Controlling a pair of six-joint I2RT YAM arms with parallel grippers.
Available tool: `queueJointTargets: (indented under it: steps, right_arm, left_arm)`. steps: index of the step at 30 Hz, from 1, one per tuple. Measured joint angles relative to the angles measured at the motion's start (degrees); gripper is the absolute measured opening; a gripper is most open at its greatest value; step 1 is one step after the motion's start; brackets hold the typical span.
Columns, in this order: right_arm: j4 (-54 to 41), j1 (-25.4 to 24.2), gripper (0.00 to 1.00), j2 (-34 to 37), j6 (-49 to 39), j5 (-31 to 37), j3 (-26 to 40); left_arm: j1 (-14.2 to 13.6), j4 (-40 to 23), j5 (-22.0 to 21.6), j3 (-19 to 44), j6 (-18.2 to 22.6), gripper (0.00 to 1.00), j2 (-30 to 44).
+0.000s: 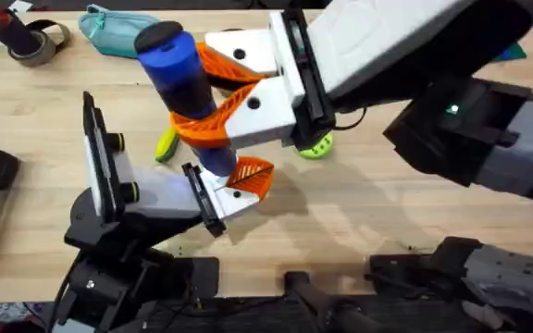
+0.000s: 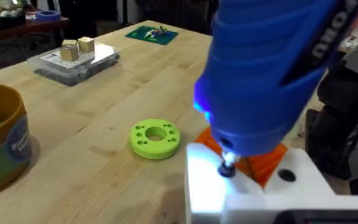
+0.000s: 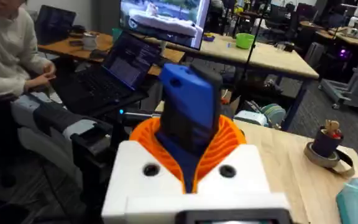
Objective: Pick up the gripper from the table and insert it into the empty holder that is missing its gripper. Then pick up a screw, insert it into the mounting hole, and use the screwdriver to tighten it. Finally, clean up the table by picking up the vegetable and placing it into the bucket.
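The right gripper (image 1: pixel 213 118) grasps the screwdriver (image 1: pixel 179 74), tip on the holder (image 2: pixel 253 193); a tilt could slip it off the screw; left fingers' state unclear

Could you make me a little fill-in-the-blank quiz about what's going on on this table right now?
1. The right gripper is clamped around the bright ___ screwdriver.
2. The screwdriver's tip presses down into the white ___.
3. The flat round disc with holes on the table is lime-___.
4. The vegetable lies on the ___, not in the bucket.

Missing words: blue; holder; green; table
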Motion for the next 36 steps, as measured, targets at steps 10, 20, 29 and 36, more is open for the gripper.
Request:
queueJointTargets:
  steps: [10,20,29,36]
  right_arm:
    - [-1.2,0.0,0.044,-0.5,-0.2,0.4,0.0]
    - [7.5,-0.2,0.045,-0.5,1.7,0.4,-3.7]
    - [9.0,-1.3,0.044,-0.5,4.7,0.9,-4.5]
    - [9.2,-1.2,0.044,-0.5,5.2,0.6,-4.5]
  left_arm:
    - [0.0,0.0,0.2,0.0,0.0,0.016,0.0]
    - [0.0,0.0,0.2,0.0,0.0,0.016,0.2]
    - [0.0,-0.1,0.2,0.0,0.0,0.016,0.4]
    - [0.0,-0.1,0.2,0.0,0.0,0.016,0.4]
